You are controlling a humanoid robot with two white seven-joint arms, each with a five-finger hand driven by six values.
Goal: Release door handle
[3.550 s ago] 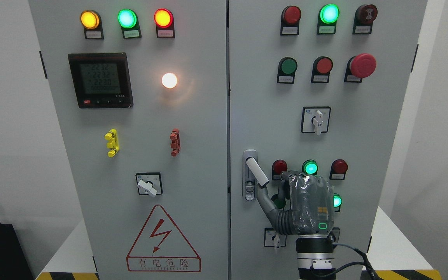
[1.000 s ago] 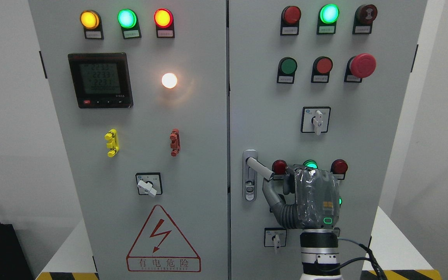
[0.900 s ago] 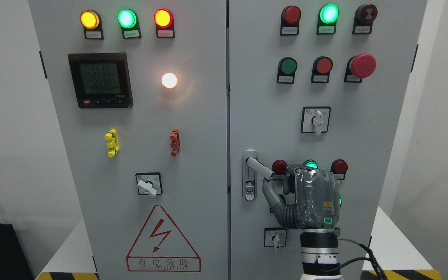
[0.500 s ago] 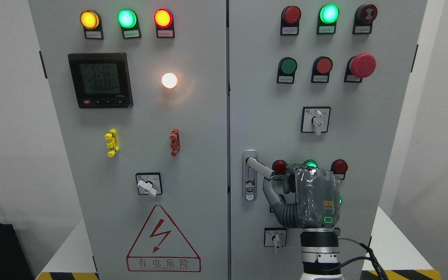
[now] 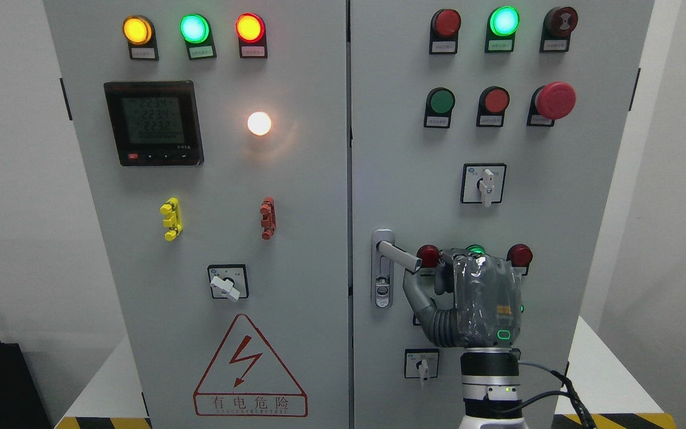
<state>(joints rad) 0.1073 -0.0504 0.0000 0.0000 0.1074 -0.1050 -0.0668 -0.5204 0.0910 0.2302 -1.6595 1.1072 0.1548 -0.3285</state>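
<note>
The door handle [image 5: 398,255] is a white lever on a chrome lock plate [image 5: 382,280] at the left edge of the cabinet's right door. It slants down to the right from its pivot. My right hand [image 5: 432,275] rises from the bottom edge, its back toward the camera. Its thumb [image 5: 414,292] reaches up and left and touches the underside of the lever's free end. Its fingers [image 5: 443,271] are curled just right of that end. My left arm is out of view.
The right door carries red and green lamps [image 5: 505,21], a red mushroom button [image 5: 555,99] and rotary switches [image 5: 485,183] around my hand. The left door has a meter [image 5: 153,122], a switch [image 5: 227,283] and a warning triangle [image 5: 249,369].
The lever has swung from steeply downward to a flatter slant. My right hand has moved right and slightly up with it, thumb staying under the lever's tip.
</note>
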